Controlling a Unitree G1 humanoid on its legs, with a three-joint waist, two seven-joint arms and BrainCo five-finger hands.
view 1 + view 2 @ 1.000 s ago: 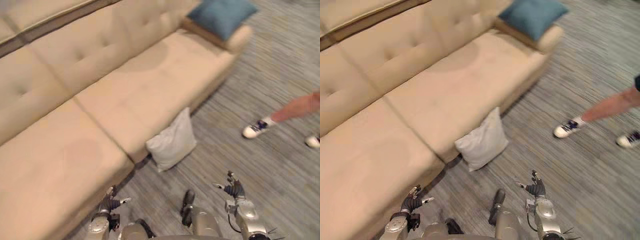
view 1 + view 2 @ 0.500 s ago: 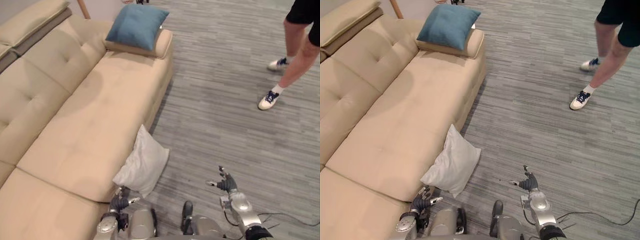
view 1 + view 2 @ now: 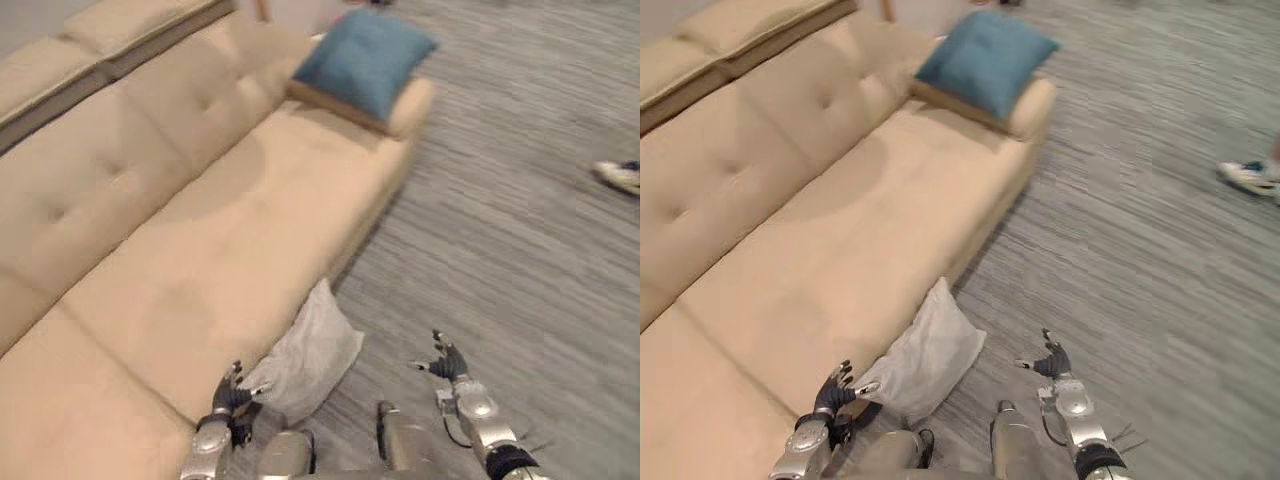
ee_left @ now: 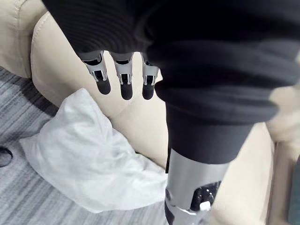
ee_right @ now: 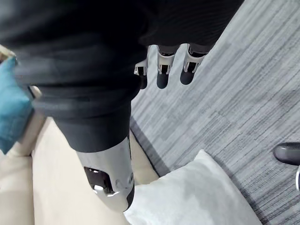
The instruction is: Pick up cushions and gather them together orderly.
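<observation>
I see a beige sofa (image 3: 840, 260) running 7 to 12 o'clock. A blue cushion (image 3: 985, 62) lies on its armrest (image 3: 1030, 112) at 12. Grey striped floor (image 3: 1160, 300) at 3 carries a white cushion (image 3: 925, 355) at 6, leaning on the sofa front, and a person's shoe (image 3: 1248, 177) at 2.

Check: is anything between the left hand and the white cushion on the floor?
Nothing visible does. The left hand, open, is right beside the white cushion, which leans on the sofa front, on the carpet. The right hand is open above the carpet.
</observation>
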